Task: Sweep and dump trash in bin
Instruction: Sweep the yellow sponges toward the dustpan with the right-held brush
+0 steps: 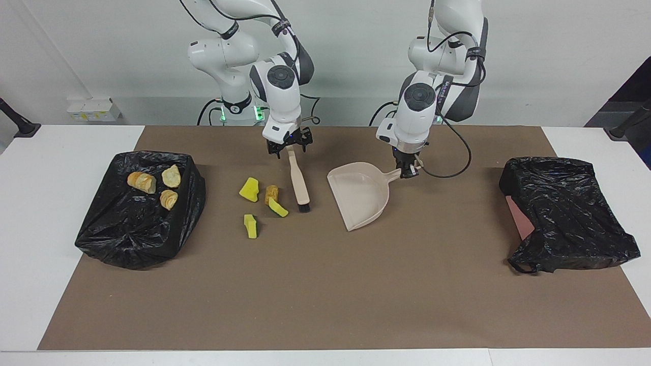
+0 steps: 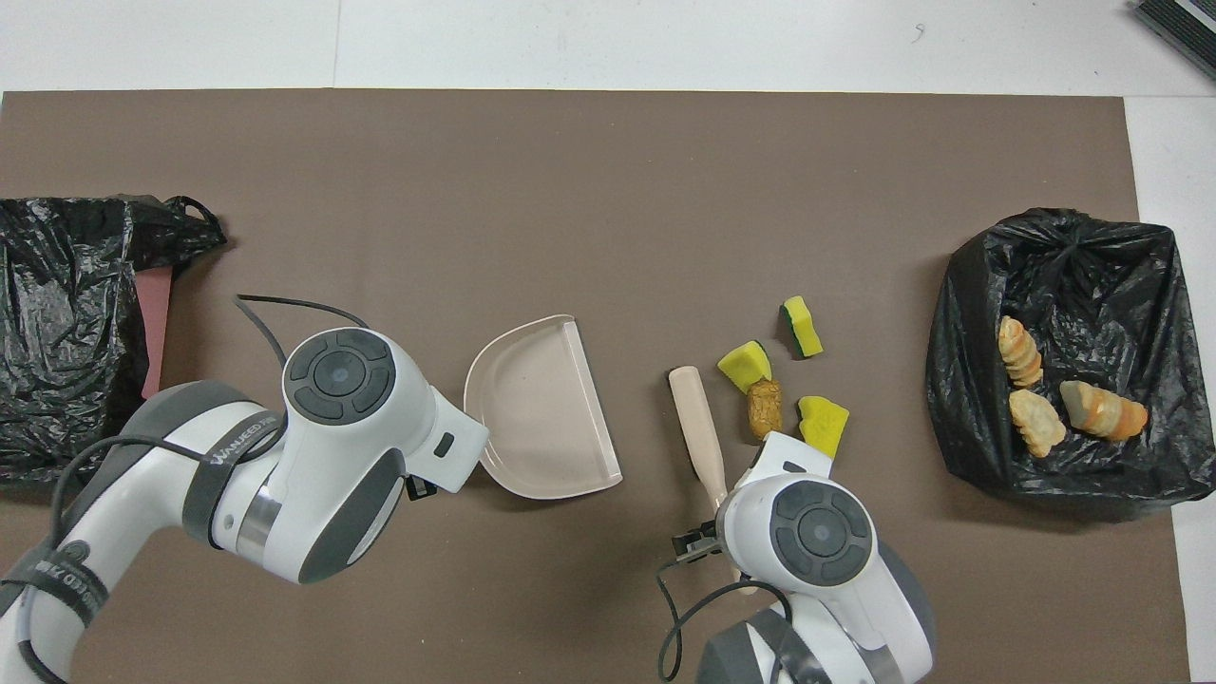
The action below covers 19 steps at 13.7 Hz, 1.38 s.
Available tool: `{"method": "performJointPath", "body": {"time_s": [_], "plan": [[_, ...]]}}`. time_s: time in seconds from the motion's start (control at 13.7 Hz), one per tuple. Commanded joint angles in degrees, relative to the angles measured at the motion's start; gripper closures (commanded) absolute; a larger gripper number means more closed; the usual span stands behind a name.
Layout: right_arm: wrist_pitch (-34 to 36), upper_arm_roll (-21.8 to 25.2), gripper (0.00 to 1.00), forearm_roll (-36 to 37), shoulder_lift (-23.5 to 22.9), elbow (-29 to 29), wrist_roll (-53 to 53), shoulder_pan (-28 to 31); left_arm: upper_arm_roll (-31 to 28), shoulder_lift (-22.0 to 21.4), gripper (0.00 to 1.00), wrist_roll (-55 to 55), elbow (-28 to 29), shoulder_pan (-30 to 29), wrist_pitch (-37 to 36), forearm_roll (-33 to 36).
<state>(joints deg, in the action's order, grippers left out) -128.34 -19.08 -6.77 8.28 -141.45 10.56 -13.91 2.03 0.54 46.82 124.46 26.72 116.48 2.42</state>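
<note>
Overhead, white arm housings hide both grippers. Only facing shows the left gripper [image 1: 408, 172] pinching the beige plastic dustpan [image 1: 360, 198] handle at the pan's 1 o'clock. Right gripper [image 1: 290, 146], fingers spread, hangs above the beige brush [image 1: 298, 179] handle.

Brush [image 1: 299, 184] between scraps [image 1: 264, 201] and dustpan [image 1: 362, 193], three chunks [image 1: 155, 184] in bin [image 1: 140, 239]

One camera sits high across the table [image 1: 325, 305] and looks back at the two arms, whose bases stand at twelve o'clock of its picture; it takes in the whole brown mat [image 1: 325, 284], both table ends and the wall. The other hangs high above the robots' own end and looks forward and steeply down, closer in, with the arms entering from six o'clock. Both share the mat and what lies on it, half a turn apart: a black bag [image 1: 137, 213] at nine o'clock in the facing view lies at three o'clock [image 2: 1064, 351] overhead.
</note>
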Motion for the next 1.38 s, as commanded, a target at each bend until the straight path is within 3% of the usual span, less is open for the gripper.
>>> {"method": "performJointPath", "body": {"time_s": [0.0,0.15,0.51,0.73,1.02,1.31], "plan": [[-2.4,-0.3,0.70,-2.0,0.4,-1.8,-2.6,0.1,-0.5,-1.6,1.00,0.3,2.3,1.0,2.0,0.8],[-2.4,-0.3,1.00,-1.9,0.2,-1.5,-1.6,0.0,-0.5,-1.7,1.00,0.1,2.3,1.2,1.9,0.8],[-0.9,-0.2,1.00,-1.9,0.9,1.4,-0.4,1.0,-0.5,-1.7,1.00,-0.2,2.3,1.8,2.0,0.8],[1.7,0.4,1.00,-0.4,4.8,2.9,-1.0,5.9,-0.5,-1.5,1.00,-0.8,2.2,2.7,2.9,0.8],[5.6,0.4,1.00,13.1,5.0,4.8,1.2,13.0,-0.5,1.0,1.00,-8.4,1.2,6.8,6.1,0.8],[5.7,0.3,1.00,23.9,-1.3,6.6,1.7,18.0,-0.5,1.7,1.00,-12.2,-1.8,9.8,4.7,0.2]]}}
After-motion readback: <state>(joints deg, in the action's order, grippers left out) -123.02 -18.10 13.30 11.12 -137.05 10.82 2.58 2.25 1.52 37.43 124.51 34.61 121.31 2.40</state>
